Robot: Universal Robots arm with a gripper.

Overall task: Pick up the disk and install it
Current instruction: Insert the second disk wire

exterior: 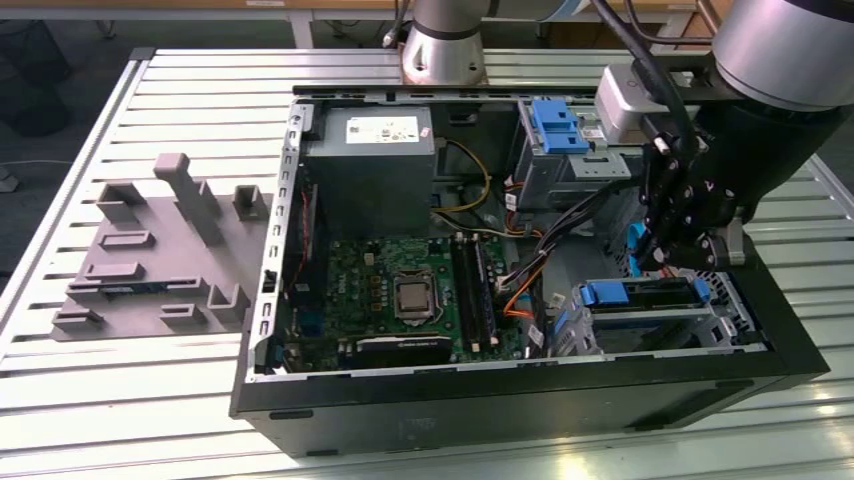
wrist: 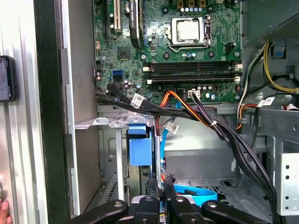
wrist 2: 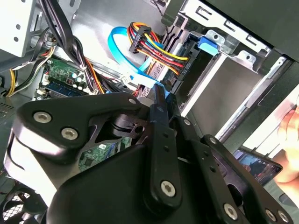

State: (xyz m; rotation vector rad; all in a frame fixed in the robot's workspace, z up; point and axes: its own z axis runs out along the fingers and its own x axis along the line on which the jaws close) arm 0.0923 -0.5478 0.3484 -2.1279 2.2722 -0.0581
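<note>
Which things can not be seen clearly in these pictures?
- The disk: in the exterior view the gripper covers part of it; its label cannot be seen.
- Whether the gripper's tips touch anything: in the second wrist view the gripper body hides them.
- A hand: cut off by the edge of the first wrist view.

The claw [exterior: 683, 262] hides its fingertips inside the case [exterior: 534, 400]; hand [wrist: 3, 212] cropped.
</note>
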